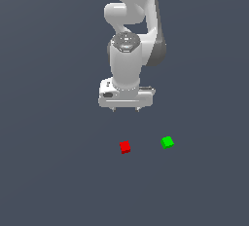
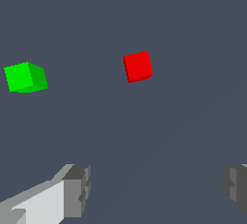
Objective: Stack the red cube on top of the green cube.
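1. Exterior view: the white robot arm (image 1: pixel 130 35) comes down from the top of the picture, and its gripper (image 1: pixel 125 109) points straight down at the dark grey floor (image 1: pixel 48 171). Only the two short fingertips show below the hand, set apart with nothing between them. The red cube (image 1: pixel 125 146) sits on the floor below the gripper, clear of it. The green cube (image 1: pixel 167 142) sits on the floor near the red one, toward the exterior view's right, not touching it.

2. Wrist view: the two grey fingers (image 2: pixel 77 189) stand wide apart, and the gripper (image 2: pixel 157 187) holds nothing. The red cube (image 2: pixel 138 66) and the green cube (image 2: pixel 25 77) both lie on the floor (image 2: pixel 193 49), apart from each other and beyond the fingers.
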Tool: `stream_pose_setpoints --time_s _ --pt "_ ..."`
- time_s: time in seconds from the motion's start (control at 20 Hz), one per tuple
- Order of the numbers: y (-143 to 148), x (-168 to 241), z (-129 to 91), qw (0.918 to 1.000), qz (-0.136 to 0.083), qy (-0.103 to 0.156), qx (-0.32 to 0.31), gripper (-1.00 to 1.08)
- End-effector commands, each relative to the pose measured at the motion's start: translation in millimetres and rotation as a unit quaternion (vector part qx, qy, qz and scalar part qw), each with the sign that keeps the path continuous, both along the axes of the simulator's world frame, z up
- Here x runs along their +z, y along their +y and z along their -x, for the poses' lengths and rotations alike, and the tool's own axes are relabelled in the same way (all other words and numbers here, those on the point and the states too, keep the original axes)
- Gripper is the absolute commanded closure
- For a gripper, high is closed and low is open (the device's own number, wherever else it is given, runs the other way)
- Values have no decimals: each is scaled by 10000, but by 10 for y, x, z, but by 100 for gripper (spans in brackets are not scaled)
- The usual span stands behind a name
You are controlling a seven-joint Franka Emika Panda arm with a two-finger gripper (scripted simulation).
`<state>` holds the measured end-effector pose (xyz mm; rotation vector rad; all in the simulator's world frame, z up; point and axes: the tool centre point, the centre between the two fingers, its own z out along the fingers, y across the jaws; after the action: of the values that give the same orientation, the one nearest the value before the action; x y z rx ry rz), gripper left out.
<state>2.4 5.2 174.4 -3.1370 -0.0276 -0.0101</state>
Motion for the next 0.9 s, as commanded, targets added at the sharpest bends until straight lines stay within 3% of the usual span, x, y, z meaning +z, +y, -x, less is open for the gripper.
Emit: stream_pose_setpoints --time_s 0.0,0.4,0.85 --pt "0 0 0 10000 0 0 0 -92" --pt "-15 -104 -98 9999 2 3 112 -92" --pt "-47 -449 -428 9988 7 12 484 -92"
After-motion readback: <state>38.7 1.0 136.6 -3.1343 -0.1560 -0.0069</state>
